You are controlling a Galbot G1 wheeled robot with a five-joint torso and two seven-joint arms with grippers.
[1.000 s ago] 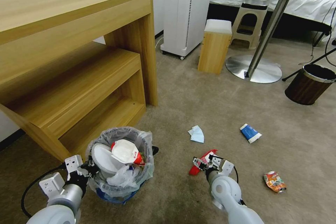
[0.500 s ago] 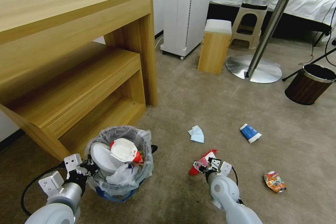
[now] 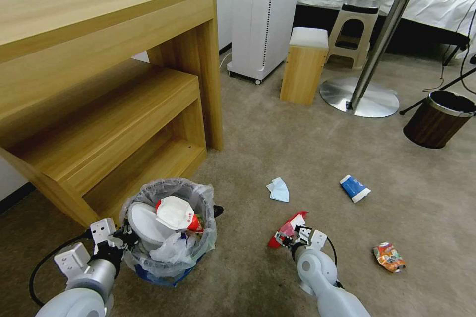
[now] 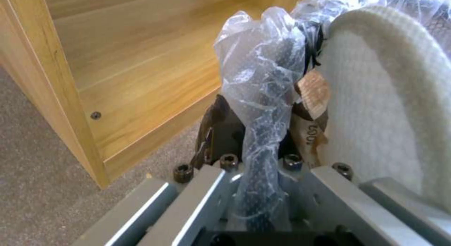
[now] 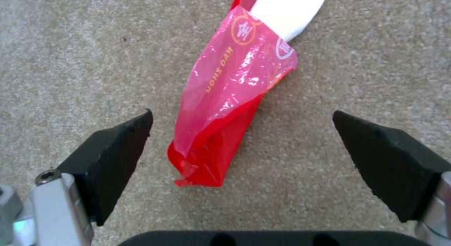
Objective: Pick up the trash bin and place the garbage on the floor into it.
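The trash bin (image 3: 171, 252), black mesh lined with a crinkly clear bag, stands on the carpet at lower left. It holds a white slipper (image 3: 144, 225) and other litter. My left gripper (image 3: 127, 238) is shut on its near rim; the left wrist view shows the gripper (image 4: 263, 101) pinching bag and mesh beside the slipper (image 4: 376, 98). A red wrapper (image 3: 286, 228) lies on the floor with my right gripper (image 3: 288, 238) just over it. In the right wrist view that gripper (image 5: 242, 114) is open, with the wrapper (image 5: 225, 108) lying between its black fingers (image 5: 117, 151).
More garbage lies beyond: a light-blue mask (image 3: 278, 189), a blue-white packet (image 3: 355, 188) and a crushed orange can (image 3: 389, 257). A wooden shelf unit (image 3: 114, 109) stands close behind the bin. A brown bin (image 3: 439, 119), a stool (image 3: 305, 64) and a table base (image 3: 359, 96) stand farther back.
My right gripper has come down slightly toward the red wrapper. The left gripper and the bin have barely moved.
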